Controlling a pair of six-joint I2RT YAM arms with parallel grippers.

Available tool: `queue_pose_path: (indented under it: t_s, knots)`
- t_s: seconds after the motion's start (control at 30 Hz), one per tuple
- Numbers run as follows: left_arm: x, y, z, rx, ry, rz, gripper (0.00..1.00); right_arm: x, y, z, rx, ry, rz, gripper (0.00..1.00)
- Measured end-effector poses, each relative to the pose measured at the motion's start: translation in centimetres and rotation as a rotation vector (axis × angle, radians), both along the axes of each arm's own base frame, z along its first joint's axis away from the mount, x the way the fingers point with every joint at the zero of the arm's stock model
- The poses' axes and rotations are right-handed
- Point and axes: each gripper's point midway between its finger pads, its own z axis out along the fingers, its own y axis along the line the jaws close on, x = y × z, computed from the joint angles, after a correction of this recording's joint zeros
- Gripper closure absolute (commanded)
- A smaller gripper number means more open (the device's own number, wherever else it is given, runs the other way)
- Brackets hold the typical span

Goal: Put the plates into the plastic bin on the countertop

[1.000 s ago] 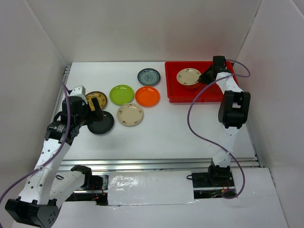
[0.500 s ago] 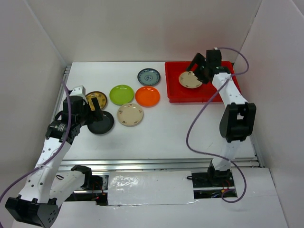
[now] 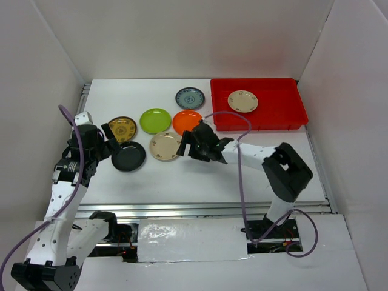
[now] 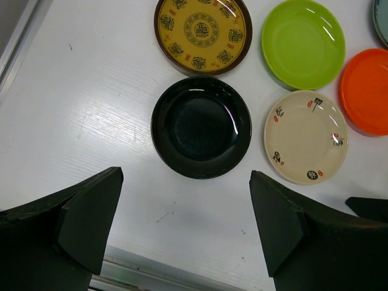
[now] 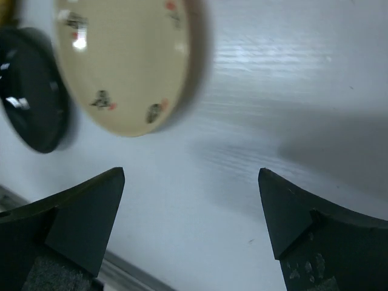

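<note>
**On the white table: right arm lining up on a cream plate**

On the table [image 3: 200, 176], six plates are lying loose in a cluster left of centre. Only one, a cream floral one [image 3: 242, 100], is sitting inside the red bin [image 3: 285, 115] at the back right. So the job is looking barely begun, w/ the next pickup being set up.

The right gripper [image 3: 188, 144] is hovering low just beside the other cream plate [image 3: 165, 146], near its right edge. Its fingers are spread wide and holding nothing. Its wrist cam is showing that plate [image 5: 121, 66] ahead and to the left, not yet between the jaws.

The left gripper [image 3: 114, 144] is also spread and empty, hanging over the black plate [image 4: 201, 126]. The gold-patterned plate [image 3: 122, 128], green plate [image 3: 155, 120], orange plate [image 3: 185, 121] and blue-grey plate [image 3: 190, 97] are sitting further back.

Next move, as I'm reading it:
- The right arm needs to slide left and drop so one finger gets under or over the cream plate's rim.
- Then it needs to pinch, lift and carry the plate back to the bin.
- The rim is low and the table slick, so a shallow approach angle probably matters.
- The orange plate is right beside the gripper, so a nudge is a risk.
</note>
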Motion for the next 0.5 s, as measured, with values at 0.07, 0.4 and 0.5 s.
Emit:
queue_pose_path:
  t_s: [0.07, 0.4, 0.5]
  knots:
    - [0.0, 0.0, 0.0, 0.000, 0.001, -0.001, 0.01, -0.8, -0.5, -3.6, -0.033, 0.074, -0.040, 0.05]
    - [0.1, -0.7, 0.0, -0.022, 0.000, -0.037, 0.01, 3.1, 2.7, -5.3, 0.095, 0.080, -0.118, 0.37]
    - [0.1, -0.8, 0.0, -0.025, 0.001, -0.043, 0.01, 4.0, 2.8, -5.7, 0.114, 0.091, -0.144, 0.44]
